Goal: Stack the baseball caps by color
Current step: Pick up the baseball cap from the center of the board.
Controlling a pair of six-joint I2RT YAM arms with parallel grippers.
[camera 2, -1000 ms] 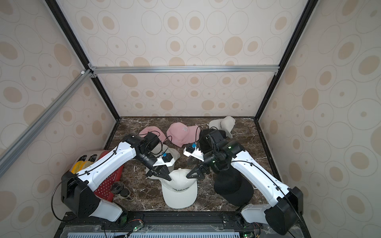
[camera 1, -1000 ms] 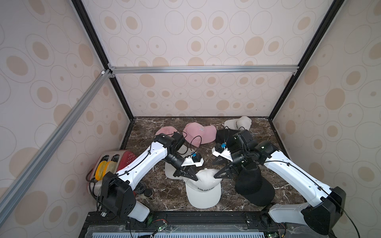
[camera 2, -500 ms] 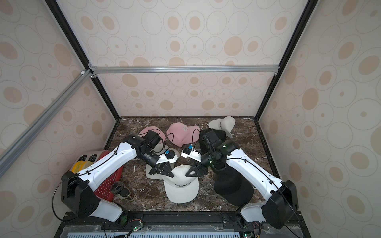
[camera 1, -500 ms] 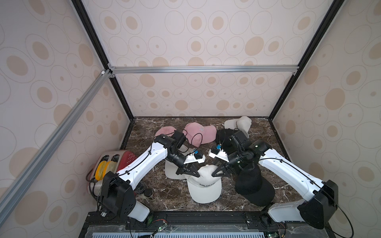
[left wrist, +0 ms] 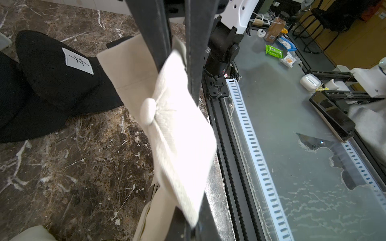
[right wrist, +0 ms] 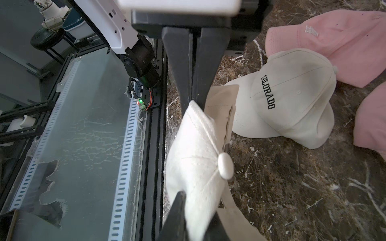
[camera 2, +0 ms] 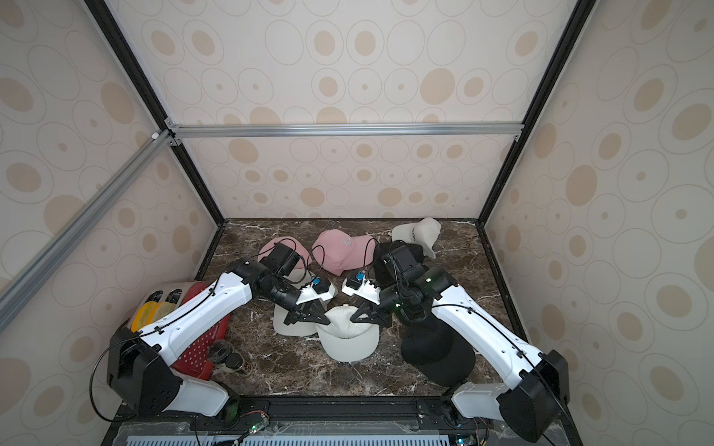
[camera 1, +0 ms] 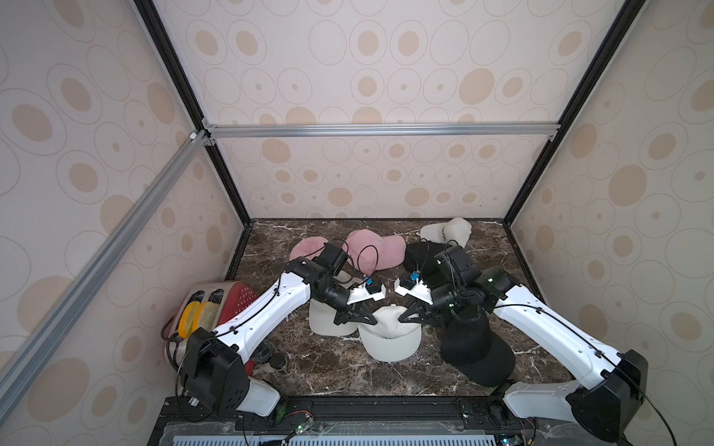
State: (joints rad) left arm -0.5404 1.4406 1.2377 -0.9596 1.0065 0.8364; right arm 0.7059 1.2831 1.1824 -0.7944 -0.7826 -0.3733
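While the left gripper (camera 1: 371, 320) pinches the white cap (camera 1: 390, 338) by its crown, right gripper (camera 1: 402, 319) clamps the opposite side, above the tabletop (camera 1: 328, 370).

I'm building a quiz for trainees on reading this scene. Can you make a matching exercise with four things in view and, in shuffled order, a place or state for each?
Things:
1. middle white cap
2. back white cap
3. toaster
4. front black cap

Places or states:
A. by the left arm's base, slices in its slots
B. partly under the right arm
C. near the back wall
D. gripped by the left end effector and right end effector

Pairs: 1-D, 2-C, 3-A, 4-B
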